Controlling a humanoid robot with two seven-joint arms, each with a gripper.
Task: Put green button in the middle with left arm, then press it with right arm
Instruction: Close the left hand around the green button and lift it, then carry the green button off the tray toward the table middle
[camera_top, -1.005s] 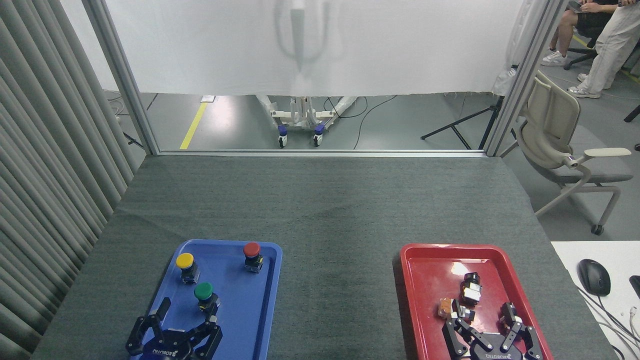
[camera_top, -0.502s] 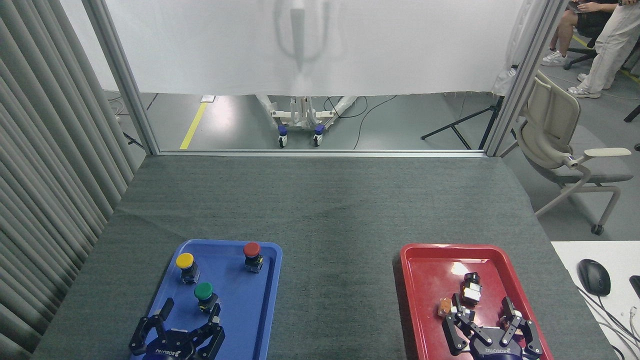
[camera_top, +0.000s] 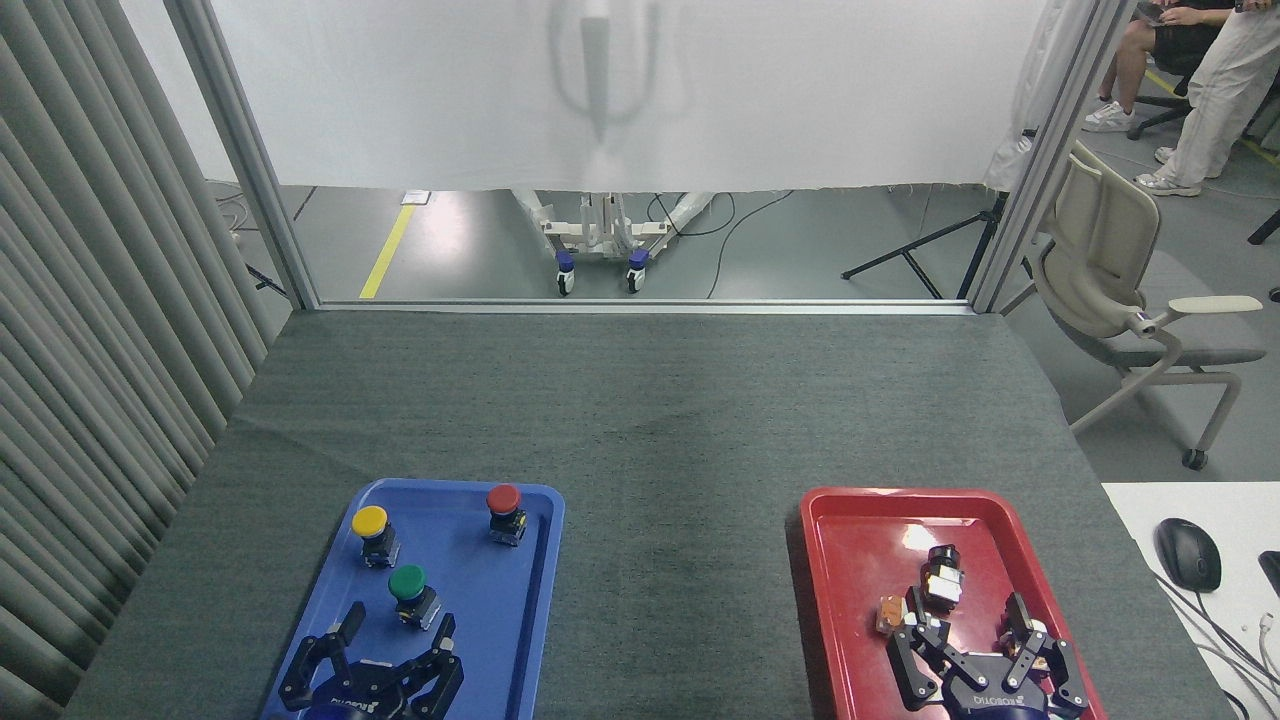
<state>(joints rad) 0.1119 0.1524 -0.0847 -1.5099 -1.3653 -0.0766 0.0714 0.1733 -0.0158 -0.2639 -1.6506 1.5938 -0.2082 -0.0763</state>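
The surface before me is covered in dark grey cloth, and its whole far half toward twelve o'clock lies bare up to the metal rail. The middle, a wide strip of cloth between the two trays, is open too. At my seven o'clock sits the blue tray, at my five o'clock the red tray, both close to the near edge.

The green button stands upright in the blue tray, with the yellow button at its eleven o'clock and the red button at its one o'clock, each well apart from it.

My left gripper hangs over the near part of the blue tray with jaws spread wide, grasping nothing; the green button stands between the two fingertips, apart from both.

My right gripper is over the red tray, jaws released and empty, its tips just beside a few small parts lying there; I cannot tell whether they touch.
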